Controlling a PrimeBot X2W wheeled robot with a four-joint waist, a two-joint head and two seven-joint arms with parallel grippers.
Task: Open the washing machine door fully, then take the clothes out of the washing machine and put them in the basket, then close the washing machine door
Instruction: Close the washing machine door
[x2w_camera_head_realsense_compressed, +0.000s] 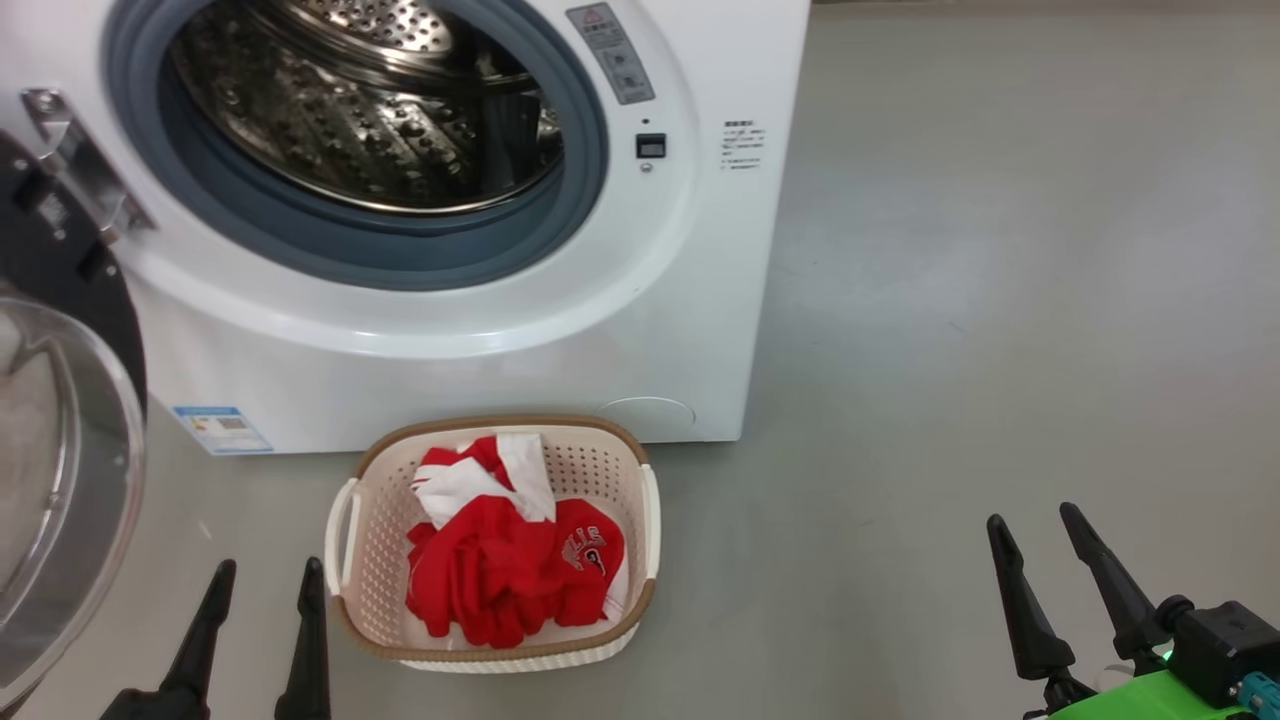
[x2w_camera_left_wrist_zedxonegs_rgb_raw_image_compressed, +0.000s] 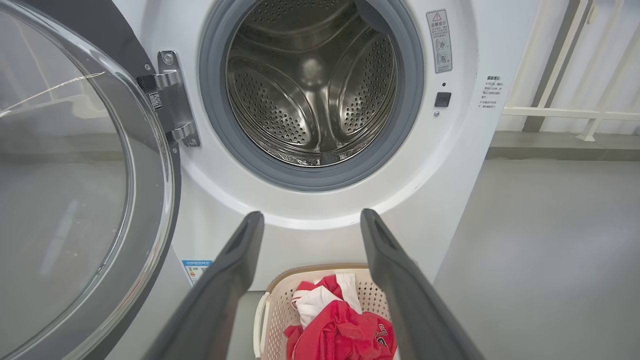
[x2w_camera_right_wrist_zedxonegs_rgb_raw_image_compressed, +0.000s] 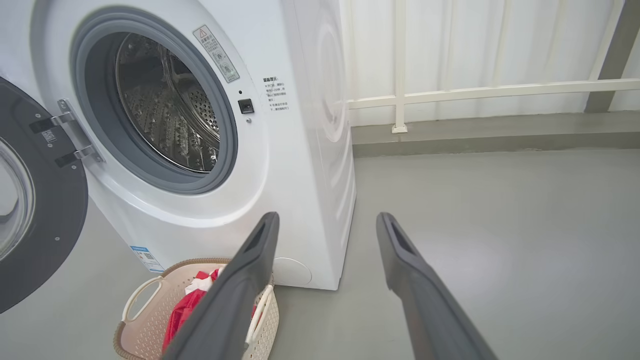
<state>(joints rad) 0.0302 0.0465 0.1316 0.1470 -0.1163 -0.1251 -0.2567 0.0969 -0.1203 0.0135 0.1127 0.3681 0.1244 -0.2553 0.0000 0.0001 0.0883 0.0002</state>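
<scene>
The white washing machine (x2w_camera_head_realsense_compressed: 480, 340) stands with its steel drum (x2w_camera_left_wrist_zedxonegs_rgb_raw_image_compressed: 310, 85) bare of cloth as far as I can see. Its door (x2w_camera_head_realsense_compressed: 60, 440) hangs swung wide to the left, black rim and glass bowl facing me. On the floor before the machine sits the cream basket (x2w_camera_head_realsense_compressed: 640, 520) holding the red and white clothes (x2w_camera_head_realsense_compressed: 510, 560). My left gripper (x2w_camera_head_realsense_compressed: 268, 575) is open just left of the basket, nothing between its fingers. Over bare floor at the lower right, my right gripper (x2w_camera_head_realsense_compressed: 1035, 520) is open and holds nothing. The same basket (x2w_camera_right_wrist_zedxonegs_rgb_raw_image_compressed: 145, 320) sits well to the left of the right gripper.
Grey floor (x2w_camera_head_realsense_compressed: 1000, 300) stretches to the right of the machine. A white railing (x2w_camera_right_wrist_zedxonegs_rgb_raw_image_compressed: 475, 92) and a low kerb run along the wall behind. The door's metal hinge (x2w_camera_left_wrist_zedxonegs_rgb_raw_image_compressed: 172, 97) juts from the machine's front at the left.
</scene>
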